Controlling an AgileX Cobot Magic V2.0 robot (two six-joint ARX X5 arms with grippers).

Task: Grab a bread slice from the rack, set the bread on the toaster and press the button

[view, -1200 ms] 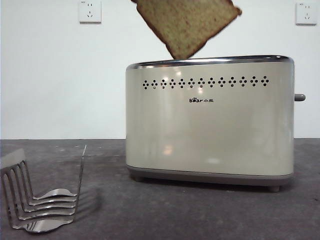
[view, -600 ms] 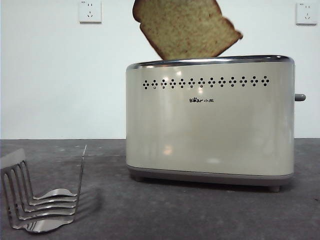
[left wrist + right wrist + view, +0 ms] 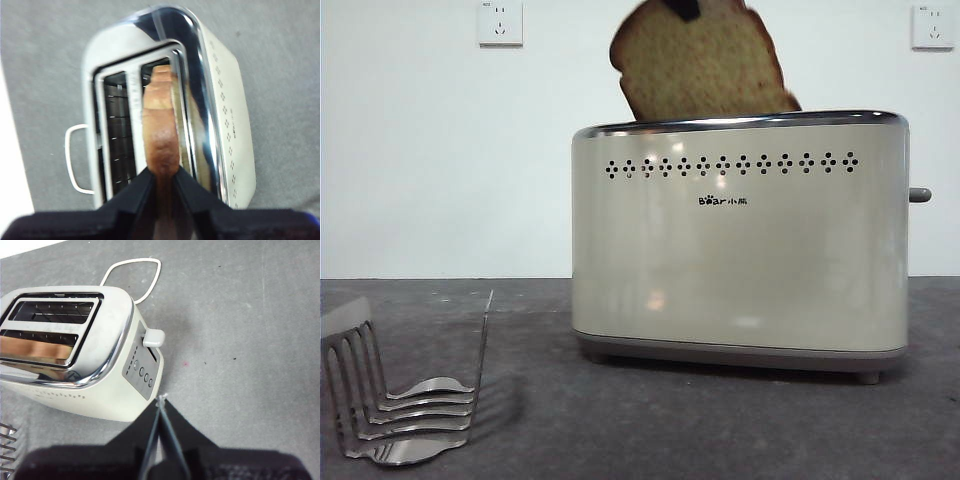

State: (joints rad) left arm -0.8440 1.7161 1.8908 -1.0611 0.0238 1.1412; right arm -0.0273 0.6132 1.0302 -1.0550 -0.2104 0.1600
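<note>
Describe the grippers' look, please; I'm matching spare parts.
Both grippers are matte black. The left gripper has two thick, wedge-shaped jaws tapering from a broad black body. The right gripper looks alike, its jaws narrowing to thin tips. No cables or markings show.

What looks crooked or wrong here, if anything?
Only the slice of bread looks askew: it leans to one side while its lower edge is already inside the toaster slot nearest the dotted side. The left gripper holds it by the crust. The rack stands empty. Nothing looks spilled or damaged.
</note>
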